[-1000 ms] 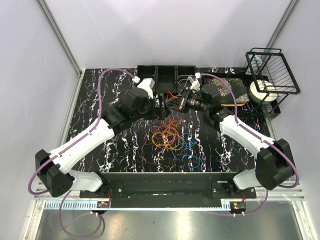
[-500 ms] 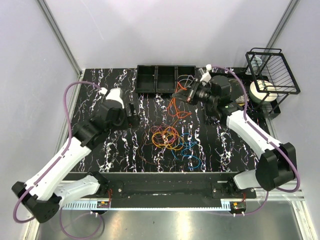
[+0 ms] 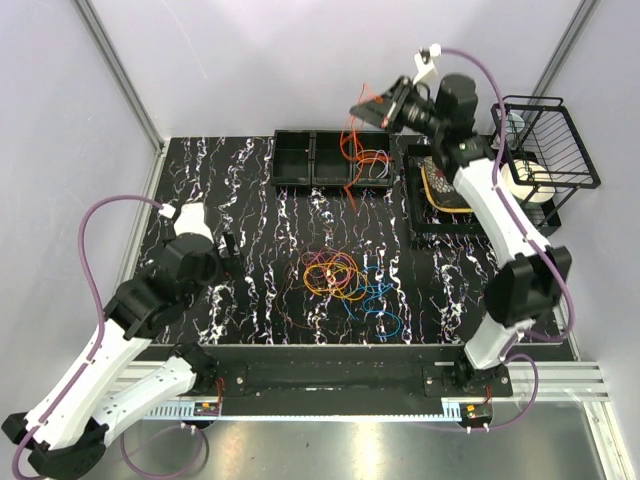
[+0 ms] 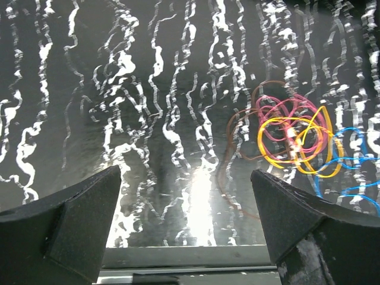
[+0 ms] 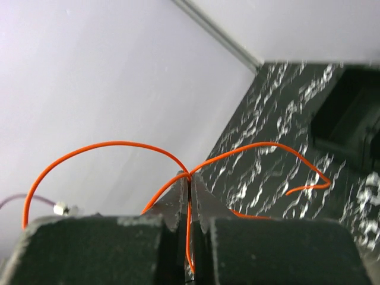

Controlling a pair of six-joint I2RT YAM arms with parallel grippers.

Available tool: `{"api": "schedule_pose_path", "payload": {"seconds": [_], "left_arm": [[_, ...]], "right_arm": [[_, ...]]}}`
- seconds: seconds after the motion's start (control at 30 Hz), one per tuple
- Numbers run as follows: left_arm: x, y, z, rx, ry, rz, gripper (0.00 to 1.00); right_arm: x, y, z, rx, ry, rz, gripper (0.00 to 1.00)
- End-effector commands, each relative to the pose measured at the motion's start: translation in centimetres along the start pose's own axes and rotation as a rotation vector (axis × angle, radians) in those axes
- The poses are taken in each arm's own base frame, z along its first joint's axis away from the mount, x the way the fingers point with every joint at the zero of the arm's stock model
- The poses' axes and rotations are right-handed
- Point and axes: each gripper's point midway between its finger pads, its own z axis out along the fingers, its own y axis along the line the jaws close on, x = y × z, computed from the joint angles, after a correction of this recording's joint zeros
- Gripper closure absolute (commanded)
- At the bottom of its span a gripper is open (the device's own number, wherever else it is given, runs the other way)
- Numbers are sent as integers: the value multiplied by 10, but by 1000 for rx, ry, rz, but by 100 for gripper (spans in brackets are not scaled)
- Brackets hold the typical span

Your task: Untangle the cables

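**Marbled table (image 3: 250,200): tangle mid-surface, one orange strand lifted at rear**

Black, white-veined top w/ pale walls round it. Main bunch of cables (image 3: 335,272) lies mid-table, nearer the front edge: orange, pink & yellow loops overlapped, blue ones just to the right and a bit nearer the arms.

Right gripper (image 3: 368,103) is raised high at the back, above the right end of the black 3-compartment tray (image 3: 292,160). Its wrist cam shows the jaws pinched tight on an orange cable (image 5: 119,143), w/ no gap beyond the wire itself. The strand arcs out both sides of the tips and hangs down twd the tray's right compartment, where more thin loops lie. Can't tell if the low end touches them.

Left gripper (image 3: 232,260) is held well above the table on the left side, well apart from the bunch. Its fingers (image 4: 65,231) are spread wide w/ nothing between them, only bare marbled surface. Pink/yellow loops show off to its right in the wrist view.

Wire rack (image 3: 548,140) at rear right corner.
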Motion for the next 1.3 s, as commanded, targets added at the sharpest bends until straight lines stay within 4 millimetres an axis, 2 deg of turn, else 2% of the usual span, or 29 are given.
{"api": "schedule_pose_path", "payload": {"seconds": [0.0,0.1,0.2,0.33,0.47,0.53,0.57,0.63,0.83,1.07,1.27], "left_arm": [[2,14,6,-45,-51,18,5],[6,13,8,-37,-47,23,5],[5,11,5,-25,-38,35,5],[12,16,11,-55,-25,40,5],[17,12,17,-43,-6,52,5],[18,11,19,-46,4,63,5],[19,11,20,-46,7,64,5],[20,9,21,-44,15,69,6],[19,9,20,-36,11,68,6],[18,8,19,-31,2,62,6],[19,7,20,-27,10,71,6]], "right_arm": [[-47,34,7,-98,-35,-94,100],[-74,53,17,-155,-77,-144,100],[-90,56,30,-187,-102,-183,100],[-95,38,52,-204,-100,-204,100],[-93,3,78,-197,-103,-207,100],[-93,-7,85,-201,-115,-218,100],[-89,-19,91,-192,-111,-210,100],[-89,-24,97,-215,-131,-237,100],[-76,-68,121,-178,-147,-285,100],[-47,-109,153,-116,-143,-358,100],[-21,-154,173,-36,-128,-377,100]]}}
